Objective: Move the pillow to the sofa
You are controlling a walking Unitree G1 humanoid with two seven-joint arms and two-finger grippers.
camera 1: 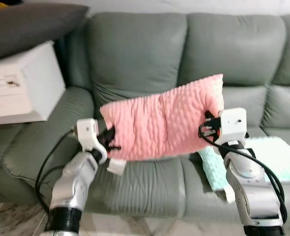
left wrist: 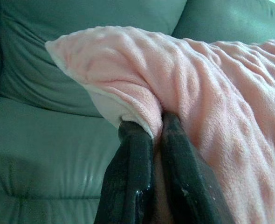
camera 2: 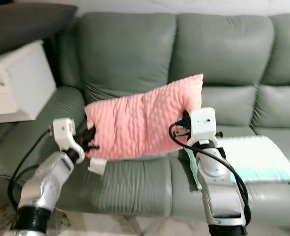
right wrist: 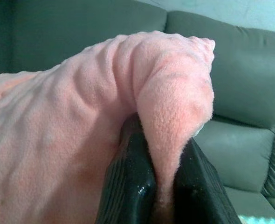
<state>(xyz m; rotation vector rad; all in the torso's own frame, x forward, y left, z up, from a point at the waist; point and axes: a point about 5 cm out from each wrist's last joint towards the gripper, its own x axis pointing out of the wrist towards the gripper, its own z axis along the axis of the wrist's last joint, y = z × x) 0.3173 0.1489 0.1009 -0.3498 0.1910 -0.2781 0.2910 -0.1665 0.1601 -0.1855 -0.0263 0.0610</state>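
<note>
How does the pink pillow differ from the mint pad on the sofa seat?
The pink pillow is plump and held in the air over the seat, pinched at its ends by the left gripper and right gripper. The mint pad is flat, paler, and lies on the sofa seat, untouched. Both look like soft, nubbly fabric.

pillow (camera 1: 162,118): pink, nubbly, tilted, held off seat | sofa (camera 1: 150,54): grey-green leather, behind and below

Grey-green sofa (camera 1: 135,187) — mint mat (camera 1: 273,157) on its seat.
</note>
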